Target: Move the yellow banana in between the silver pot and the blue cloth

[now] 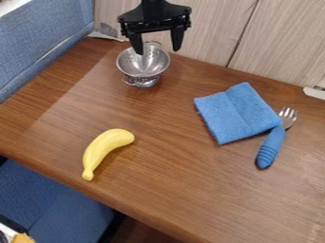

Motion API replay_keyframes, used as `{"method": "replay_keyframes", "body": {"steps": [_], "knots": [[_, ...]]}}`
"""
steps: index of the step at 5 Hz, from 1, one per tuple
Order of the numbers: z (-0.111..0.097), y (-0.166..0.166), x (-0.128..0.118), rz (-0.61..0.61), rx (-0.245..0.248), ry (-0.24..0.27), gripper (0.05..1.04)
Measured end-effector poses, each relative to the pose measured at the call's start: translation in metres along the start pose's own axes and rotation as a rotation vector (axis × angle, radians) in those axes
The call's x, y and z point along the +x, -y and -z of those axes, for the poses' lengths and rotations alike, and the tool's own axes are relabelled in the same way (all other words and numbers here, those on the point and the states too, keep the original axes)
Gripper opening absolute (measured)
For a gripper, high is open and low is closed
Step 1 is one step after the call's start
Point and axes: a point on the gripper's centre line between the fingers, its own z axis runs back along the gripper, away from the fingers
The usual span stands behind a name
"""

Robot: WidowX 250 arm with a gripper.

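Nearest camera: orange-yellow thing (23,238), cut off by view's lower left corner, unidentifiable. Wooden surface (171,190), right end cut off. Folded blue cloth (234,114) toward far edge. Black hand (157,51), wide open, holding nothing, above far left corner, one finger hiding bit of silver pot (143,69), perforated. Yellow banana (105,149), smooth, curved, by near edge, narrow tip toward it. Blue-handled fork (272,144) beside cloth.
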Motion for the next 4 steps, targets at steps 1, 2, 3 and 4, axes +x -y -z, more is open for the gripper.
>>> {"method": "replay_keyframes", "body": {"steps": [1,2,3,4], "knots": [[0.013,-0.003,-0.009,0.005,0.018,-0.04,1.001],[0.021,-0.004,-0.032,0.065,0.055,-0.1,1.001],[0.02,-0.005,-0.052,0.114,0.059,-0.116,1.001],[0.006,-0.01,-0.07,0.158,0.061,-0.111,1.001]]}}
